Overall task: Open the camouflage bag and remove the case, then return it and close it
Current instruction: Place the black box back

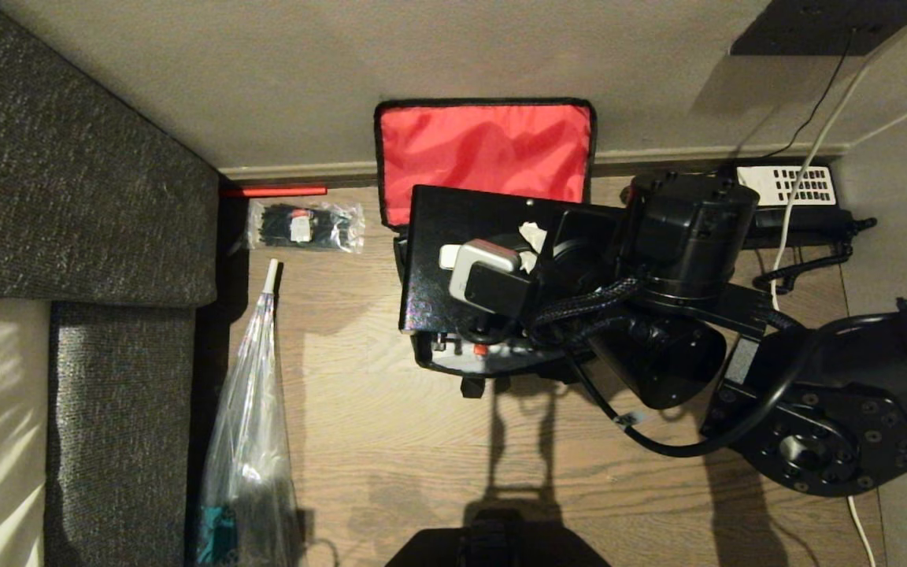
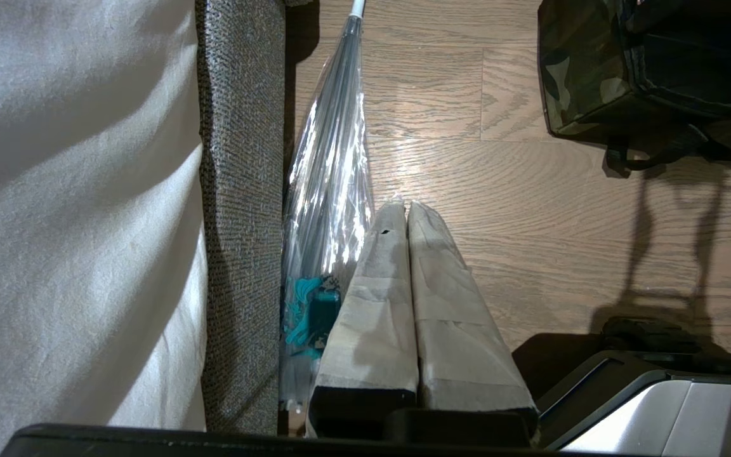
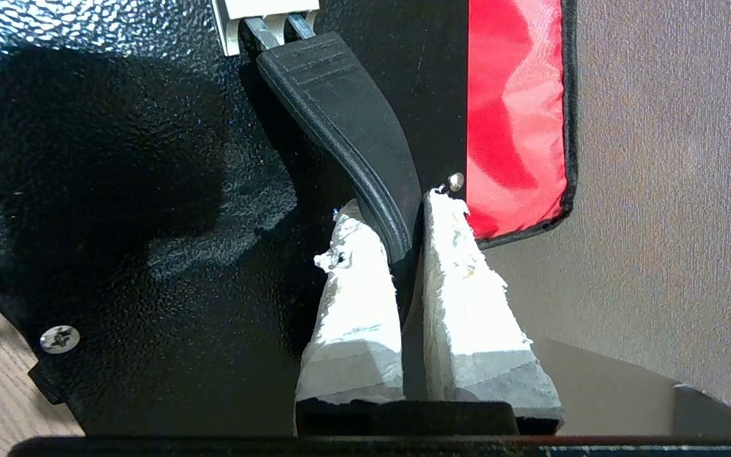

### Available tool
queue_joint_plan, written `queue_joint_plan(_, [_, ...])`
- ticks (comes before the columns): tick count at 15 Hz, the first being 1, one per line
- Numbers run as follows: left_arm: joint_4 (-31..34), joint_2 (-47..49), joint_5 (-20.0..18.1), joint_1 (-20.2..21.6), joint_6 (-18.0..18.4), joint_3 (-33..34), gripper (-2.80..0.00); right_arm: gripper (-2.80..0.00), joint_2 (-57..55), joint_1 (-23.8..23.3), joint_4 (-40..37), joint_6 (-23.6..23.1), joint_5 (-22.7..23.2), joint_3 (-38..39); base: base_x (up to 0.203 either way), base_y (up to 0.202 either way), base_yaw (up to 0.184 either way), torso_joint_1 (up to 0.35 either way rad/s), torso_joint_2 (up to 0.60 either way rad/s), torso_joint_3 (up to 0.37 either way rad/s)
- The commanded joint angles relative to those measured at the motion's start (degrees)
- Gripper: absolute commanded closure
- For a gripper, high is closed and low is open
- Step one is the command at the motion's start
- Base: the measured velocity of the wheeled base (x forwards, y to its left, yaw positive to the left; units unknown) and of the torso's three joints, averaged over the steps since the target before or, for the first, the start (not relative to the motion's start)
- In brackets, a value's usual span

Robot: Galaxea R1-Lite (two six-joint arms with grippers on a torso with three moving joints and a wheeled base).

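Black case (image 1: 453,236) above open camouflage bag (image 2: 587,70).

A wood-plank floor (image 1: 390,441) meets a grey wall (image 1: 264,71); a dark woven sofa (image 1: 68,157) stands alongside.

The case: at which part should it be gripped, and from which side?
Best by its curved black handle, approached from above. The case is flat, wide and textured, and the handle stands off its face, thin enough to pinch. The right hand grips it so.
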State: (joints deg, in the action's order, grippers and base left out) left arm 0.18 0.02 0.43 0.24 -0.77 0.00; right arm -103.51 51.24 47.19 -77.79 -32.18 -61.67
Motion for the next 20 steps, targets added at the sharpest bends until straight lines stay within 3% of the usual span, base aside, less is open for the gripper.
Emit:
queue_joint_plan(1, [-0.01, -0.02, 0.01, 0.02, 0.00, 0.18, 0.00, 0.00, 0.33, 0.00, 0.44, -0.43, -0.16, 0.24, 0.000, 0.000, 0.000, 0.000, 0.00, 0.000])
queue_joint_plan(17, [-0.01, -0.02, 0.01, 0.02, -0.02, 0.18, 0.00, 0.00, 2.70, 0.00, 0.11, -0.70, -0.06, 1.68, 0.000, 0.000, 0.000, 0.000, 0.00, 0.000])
queue_joint_plan(20, [-0.01, -0.02, 0.01, 0.02, 0.06, 0.18, 0.00, 0.00, 2.79, 0.00, 0.27, -1.05, 2.52, 2.36, 0.000, 0.000, 0.000, 0.000, 0.00, 0.000])
